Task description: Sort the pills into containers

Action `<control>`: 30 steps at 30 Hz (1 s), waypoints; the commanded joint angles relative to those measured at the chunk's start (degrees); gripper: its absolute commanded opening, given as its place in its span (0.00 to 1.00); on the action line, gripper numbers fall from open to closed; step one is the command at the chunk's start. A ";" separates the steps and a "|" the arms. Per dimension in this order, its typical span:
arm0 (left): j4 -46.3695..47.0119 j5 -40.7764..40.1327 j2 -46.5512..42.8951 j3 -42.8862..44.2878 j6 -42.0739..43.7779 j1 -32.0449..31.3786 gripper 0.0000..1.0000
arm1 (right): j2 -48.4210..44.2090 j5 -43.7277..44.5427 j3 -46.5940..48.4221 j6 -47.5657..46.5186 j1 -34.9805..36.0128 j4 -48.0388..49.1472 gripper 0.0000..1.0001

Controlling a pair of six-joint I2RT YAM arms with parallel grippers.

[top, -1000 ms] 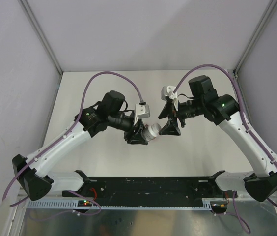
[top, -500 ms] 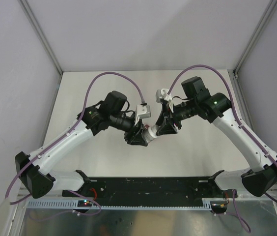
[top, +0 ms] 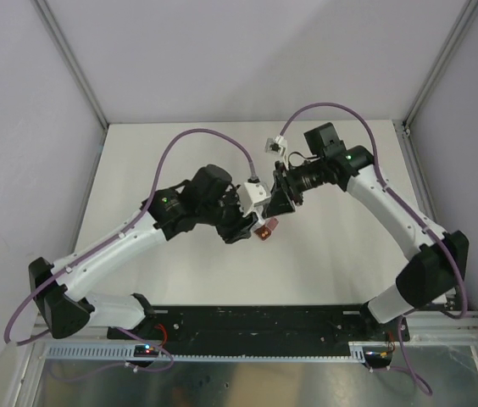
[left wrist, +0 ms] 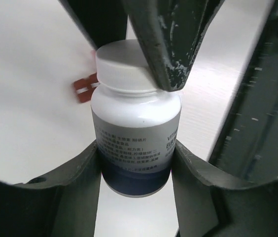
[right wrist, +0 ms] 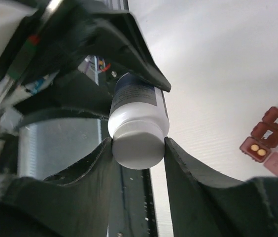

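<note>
- Your left gripper is clamped on the body of the white-capped bottle, which it holds above the table.
- Your right gripper pinches the bottle's cap from either side.
- The dark red pill box lies near the middle of the table, close by both grippers.
- 1 of its compartments is open, showing 2 pills.

White table w/ dark red pill box on it, one compt open.
</note>
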 commanded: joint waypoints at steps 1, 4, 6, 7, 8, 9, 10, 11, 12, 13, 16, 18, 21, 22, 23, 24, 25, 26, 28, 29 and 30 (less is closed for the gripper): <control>12.28 -22.94 -1.39 -0.37 -1.50 -5.27 0.00 | 6.08 -4.10 2.52 14.23 -2.73 6.94 0.03; 14.34 -29.77 -1.21 -1.94 -1.80 -6.72 0.00 | 9.80 -6.63 3.08 19.96 -4.77 9.44 0.06; 15.37 -32.95 -1.09 -3.13 -1.43 -7.35 0.00 | 11.70 -7.70 3.15 23.18 -5.68 10.84 0.15; 15.72 -34.36 -1.03 -3.75 -1.22 -7.62 0.00 | 12.36 -7.84 3.18 24.21 -5.97 11.20 0.22; 15.98 -35.19 -1.04 -4.19 -0.85 -7.80 0.00 | 12.77 -7.86 3.20 24.77 -6.17 11.38 0.27; 16.11 -35.92 -1.05 -4.59 -0.67 -7.89 0.00 | 12.98 -7.83 3.20 24.96 -6.39 11.43 0.33; 16.17 -36.37 -1.18 -4.88 -0.40 -7.93 0.00 | 13.00 -7.63 3.21 24.97 -6.51 11.37 0.37; 16.16 -36.77 -1.34 -5.20 -0.18 -7.96 0.00 | 12.74 -7.49 3.34 24.58 -6.79 11.11 0.42; 16.16 -36.89 -1.54 -5.44 0.06 -7.92 0.00 | 12.44 -7.29 3.49 23.68 -6.97 10.81 0.47; 16.15 -36.85 -1.74 -5.66 0.19 -7.86 0.00 | 11.80 -7.10 3.62 22.93 -7.32 10.27 0.53; 16.15 -34.46 -2.52 -5.96 0.05 -6.95 0.00 | 9.26 -6.55 3.61 20.02 -8.44 8.99 0.63; 16.04 -31.05 -3.00 -5.85 -0.64 -5.30 0.00 | 6.71 -6.50 3.40 18.09 -9.30 8.22 0.69; 15.42 -24.84 -3.66 -5.43 -1.04 -2.82 0.00 | 3.08 -6.12 3.02 14.36 -10.25 6.93 0.77; 14.95 -20.99 -3.89 -5.21 -1.07 -1.75 0.00 | 1.72 -5.86 2.94 12.86 -10.37 6.30 0.78; 14.67 -16.95 -4.19 -5.01 -1.08 -0.95 0.00 | 0.73 -5.55 2.99 11.06 -10.43 5.77 0.79; 14.18 -13.75 -4.38 -4.69 -1.14 -0.03 0.00 | -0.51 -5.31 3.01 9.54 -10.46 5.20 0.80; 13.67 -8.89 -4.52 -4.40 -0.94 0.83 0.00 | -1.48 -5.15 3.07 7.50 -10.43 4.60 0.81; 13.02 -4.97 -4.67 -4.04 -0.84 2.01 0.00 | -2.76 -4.98 3.09 5.87 -10.37 3.91 0.82; 11.59 4.76 -4.97 -3.28 -0.84 4.14 0.00 | -4.86 -4.52 3.18 1.57 -9.96 2.27 0.83; 11.06 9.46 -4.99 -2.95 -0.88 5.03 0.00 | -5.99 -4.09 3.15 -0.83 -9.70 1.42 0.83; 10.27 13.04 -4.95 -2.52 -0.95 5.86 0.00 | -6.86 -3.79 3.22 -2.73 -9.13 0.74 0.83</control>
